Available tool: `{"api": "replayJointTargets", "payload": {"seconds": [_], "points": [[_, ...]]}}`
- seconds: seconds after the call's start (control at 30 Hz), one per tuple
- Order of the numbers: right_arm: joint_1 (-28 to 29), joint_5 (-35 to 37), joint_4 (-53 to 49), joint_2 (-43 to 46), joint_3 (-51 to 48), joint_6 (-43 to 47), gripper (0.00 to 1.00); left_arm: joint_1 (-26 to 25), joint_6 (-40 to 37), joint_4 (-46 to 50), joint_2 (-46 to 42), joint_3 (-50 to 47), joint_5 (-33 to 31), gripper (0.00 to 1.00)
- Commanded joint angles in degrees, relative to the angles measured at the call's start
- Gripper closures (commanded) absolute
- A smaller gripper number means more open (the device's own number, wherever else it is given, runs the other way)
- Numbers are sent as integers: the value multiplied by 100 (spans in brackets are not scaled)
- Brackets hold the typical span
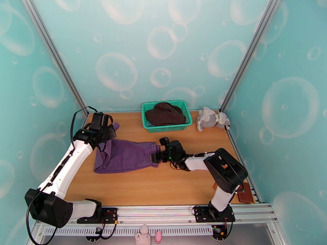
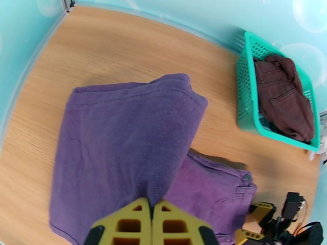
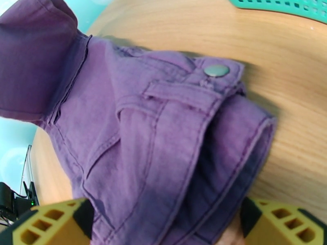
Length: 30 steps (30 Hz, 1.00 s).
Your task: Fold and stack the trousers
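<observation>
Left gripper [image 2: 152, 209], pinched shut on a leg end of the long purple soft-fabric trousers [image 1: 122, 157], holds it raised near the wooden table's [image 1: 163, 188] left edge while the right gripper [image 1: 156, 155], spread wide, straddles the waistband: folding apparently underway, stacking yet to come.

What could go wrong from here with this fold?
1. The left gripper pinches just a narrow bit of the trousers, so the fabric may slip out mid-fold.
2. The right gripper stands open astride the waistband, so nothing pins it. The whole garment could drag along instead of folding.
</observation>
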<state>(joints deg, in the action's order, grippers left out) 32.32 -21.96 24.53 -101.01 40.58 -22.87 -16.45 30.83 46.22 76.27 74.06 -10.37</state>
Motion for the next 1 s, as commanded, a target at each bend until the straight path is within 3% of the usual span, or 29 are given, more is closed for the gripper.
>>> {"api": "replayJointTargets", "payload": {"seconds": [0.0, 0.23, 0.53, 0.97], "points": [[11, 231, -230, -169, 93, -59, 1, -281, 752, -772, -91, -180, 251, 100], [-5, 367, -256, -136, 75, -78, 1, -841, 1581, -1392, 354, -398, 115, 100], [41, 211, -274, -316, 192, -129, 1, -1554, 2456, -1641, 677, -333, -661, 100], [152, 284, -354, -509, 350, -202, 1, -2436, 3006, -1680, 1116, -118, -1008, 100]]}}
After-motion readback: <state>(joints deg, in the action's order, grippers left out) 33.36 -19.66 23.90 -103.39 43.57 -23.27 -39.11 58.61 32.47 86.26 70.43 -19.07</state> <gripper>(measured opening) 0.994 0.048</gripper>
